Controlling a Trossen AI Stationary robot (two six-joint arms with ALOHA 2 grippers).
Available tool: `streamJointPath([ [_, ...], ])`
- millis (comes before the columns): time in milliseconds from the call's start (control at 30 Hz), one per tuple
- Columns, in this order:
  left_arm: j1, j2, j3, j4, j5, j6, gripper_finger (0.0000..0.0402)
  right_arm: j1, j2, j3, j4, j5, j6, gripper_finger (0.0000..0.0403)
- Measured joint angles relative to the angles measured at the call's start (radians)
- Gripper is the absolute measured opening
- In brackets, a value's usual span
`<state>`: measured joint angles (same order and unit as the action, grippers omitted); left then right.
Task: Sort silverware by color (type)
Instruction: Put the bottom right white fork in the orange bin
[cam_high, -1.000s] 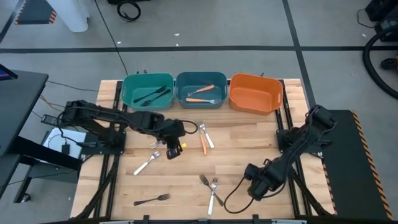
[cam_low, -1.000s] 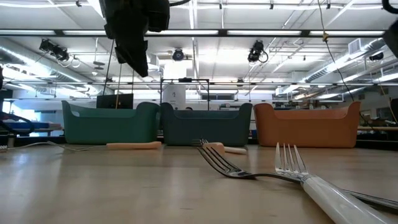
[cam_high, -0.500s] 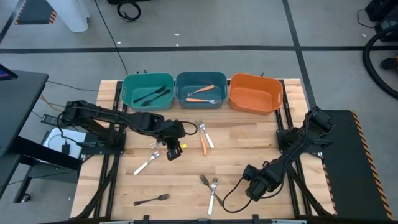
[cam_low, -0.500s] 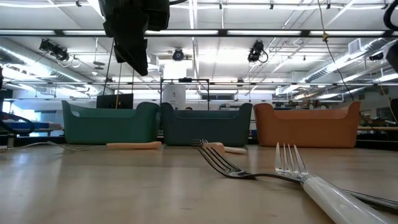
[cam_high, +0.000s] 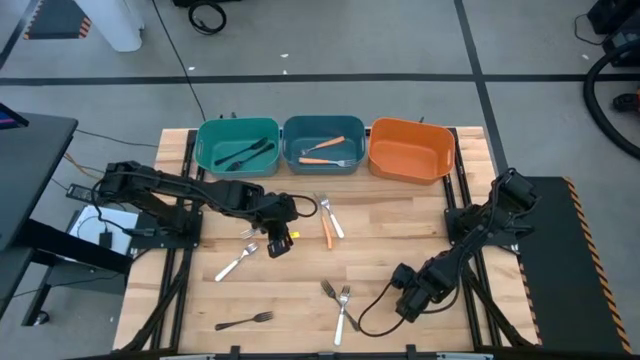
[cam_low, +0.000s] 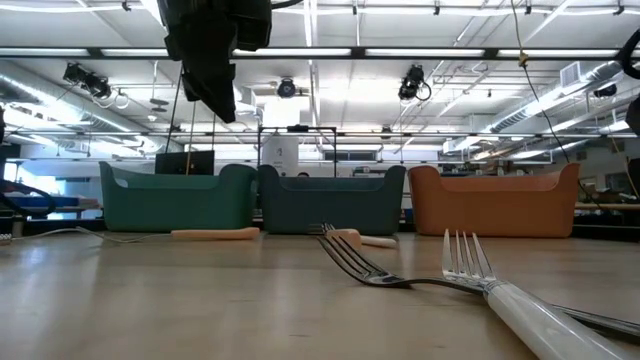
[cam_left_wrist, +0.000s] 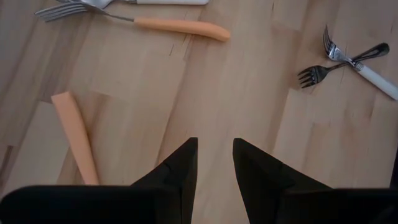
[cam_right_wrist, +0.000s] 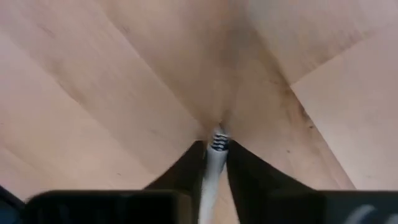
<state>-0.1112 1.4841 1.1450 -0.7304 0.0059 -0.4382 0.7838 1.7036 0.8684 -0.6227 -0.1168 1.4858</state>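
Three bins stood in a row along the far edge of my wooden table (cam_high: 400, 225): a green bin (cam_high: 237, 146) holding black utensils (cam_high: 248, 153), a dark teal bin (cam_high: 324, 144) holding two orange-handled pieces (cam_high: 322, 146), and an orange bin (cam_high: 411, 150) whose inside looked bare. The rest of the silverware lay loose on the wood. Near the middle, an orange-handled fork (cam_left_wrist: 180, 26) and a white-handled fork (cam_high: 331, 216) lay side by side just in front of the teal bin. A silver fork (cam_high: 236, 263) lay toward the left, an all-black fork (cam_high: 244, 321) near the front left edge, and a crossed pair of forks (cam_high: 340, 304), one white-handled and one silver, near the front centre. My left gripper (cam_left_wrist: 215, 163) hung above the table near the centre, its two dark fingers a narrow gap apart and holding nothing; its wrist view looked down on bare wood, with an orange handle (cam_left_wrist: 75, 137) lying just beside it. My right gripper (cam_right_wrist: 215, 155) sat low at the front right, its fingers closing around a slim white handle (cam_right_wrist: 212, 172) with a ribbed tip, pointing at the tabletop.
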Motion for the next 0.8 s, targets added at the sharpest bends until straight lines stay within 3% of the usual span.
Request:
streamJointPath([
  [33, 0.000, 0.000, 0.000, 0.000, 0.000, 0.001, 0.0112, 0.000, -0.006, 0.000, 0.000, -0.001, -0.003, 0.0036],
  [233, 0.026, 0.000, 0.000, 0.000, 0.000, 0.004, 0.0112, -0.026, -0.091, -0.005, -0.038, -0.008, -0.051, 0.0035],
  [433, 0.107, 0.000, 0.000, 0.015, -0.002, 0.037, 0.0112, -0.142, -0.245, -0.004, -0.129, 0.076, -0.116, 0.0035],
  [600, 0.196, 0.000, 0.000, 0.112, -0.002, 0.079, 0.0112, -0.334, -0.402, -0.003, -0.205, 0.198, -0.260, 0.0035],
  [800, 0.298, 0.000, 0.000, 0.207, -0.002, 0.171, 0.0112, -0.653, -0.568, -0.003, -0.236, 0.350, -0.482, 0.0035],
])
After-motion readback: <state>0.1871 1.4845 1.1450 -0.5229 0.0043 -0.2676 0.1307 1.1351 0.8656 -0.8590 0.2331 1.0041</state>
